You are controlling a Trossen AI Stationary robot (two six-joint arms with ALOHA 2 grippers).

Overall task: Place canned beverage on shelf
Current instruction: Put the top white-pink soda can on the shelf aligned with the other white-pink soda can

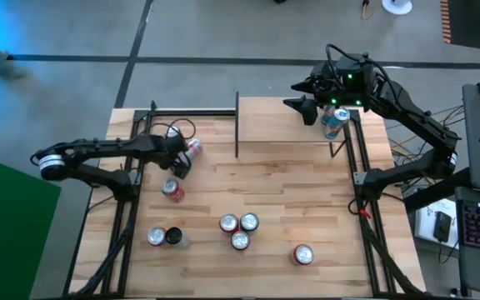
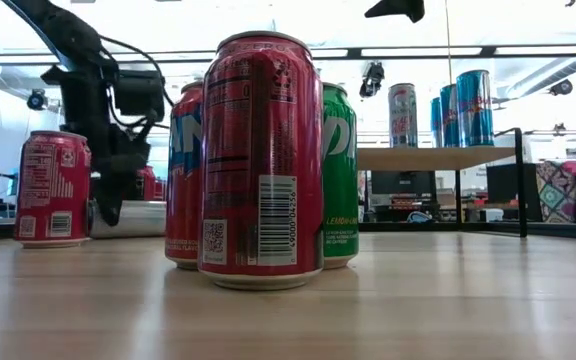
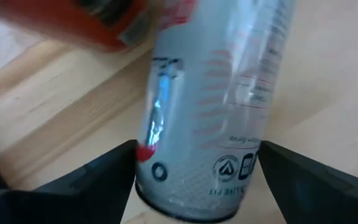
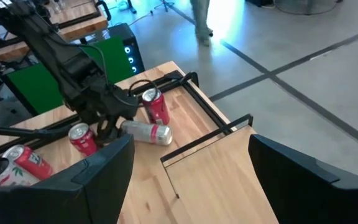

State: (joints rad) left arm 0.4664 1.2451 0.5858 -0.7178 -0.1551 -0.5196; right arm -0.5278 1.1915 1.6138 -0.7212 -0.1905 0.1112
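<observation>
Silver can (image 3: 210, 118) lies toppled between my left pincer (image 3: 197, 180) fingers, open, straddling to grab. Right pincer (image 1: 307, 104) open, empty, over shelf (image 1: 286, 121).

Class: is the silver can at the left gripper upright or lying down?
Lying down: the silver can rests lengthwise on the table between the left gripper's fingers.

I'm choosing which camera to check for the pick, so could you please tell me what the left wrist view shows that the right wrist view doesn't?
Only the left wrist view shows the silver can close up, lying between the left gripper's open fingers, label readable. Only the right wrist view shows the shelf board, the left arm, three red cans and the floor beyond. Both show that silver can lying on its side on the tabletop.
</observation>
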